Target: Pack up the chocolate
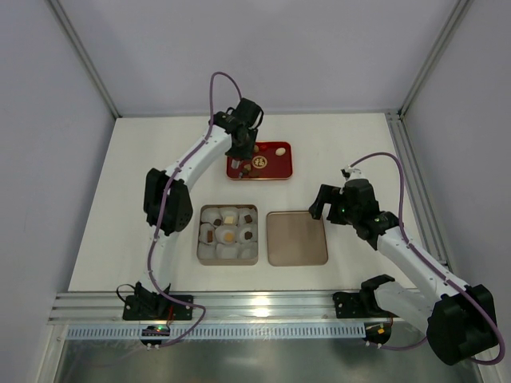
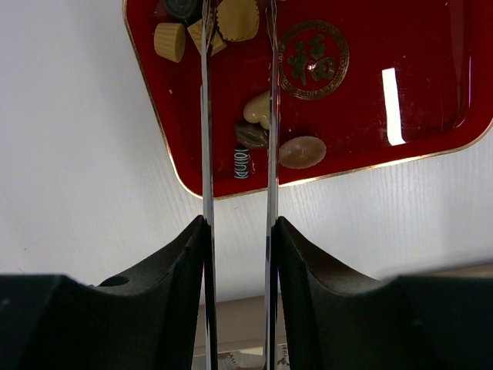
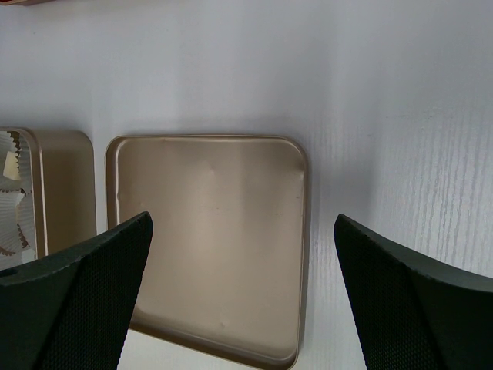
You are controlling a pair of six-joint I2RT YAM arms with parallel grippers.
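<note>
- Step in hand, as I judge it: picking from the red tray (image 2: 431,92). The left gripper (image 1: 239,156) hangs over the tray, its thin blades a narrow gap apart.
- A scalloped tan chocolate (image 2: 237,19) sits between the blades near their tips. Whether it is pinched I cannot tell.
- A dark brown chocolate (image 2: 250,136) lies farther back in the same gap.
- The right gripper (image 3: 243,231) is spread wide and holds nothing. It is above the gold lid (image 3: 208,177), with the tin (image 3: 65,185) to its left.
- Next likely needs a clean pinch on one piece, clear of its neighbours, then a carry to a free paper cup (image 1: 227,252).
</note>
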